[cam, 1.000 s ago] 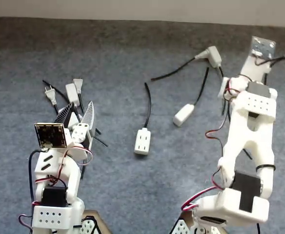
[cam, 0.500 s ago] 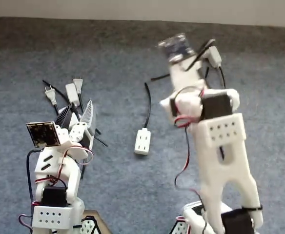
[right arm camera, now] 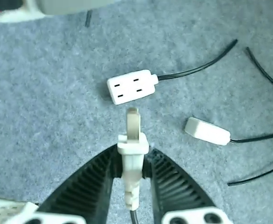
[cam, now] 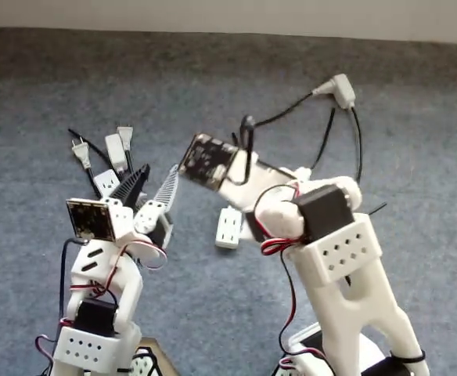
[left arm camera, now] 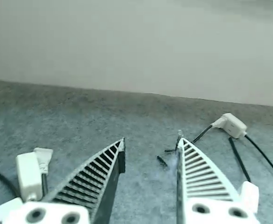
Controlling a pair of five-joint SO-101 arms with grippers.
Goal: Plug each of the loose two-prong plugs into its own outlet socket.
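Soft, even light covers the carpet [cam: 416, 235], dimmer along its far edge, with faint shadows tight beside the outlet socket [right arm camera: 129, 87].

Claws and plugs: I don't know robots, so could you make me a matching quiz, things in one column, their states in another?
1 left claw
2 right claw
3 outlet socket
4 white angled plug

A shut on a two-prong plug
B open, empty
C on the carpet, just ahead of the held prongs
D far end of the carpet

Pairs: 1-B, 2-A, 3-C, 4-D
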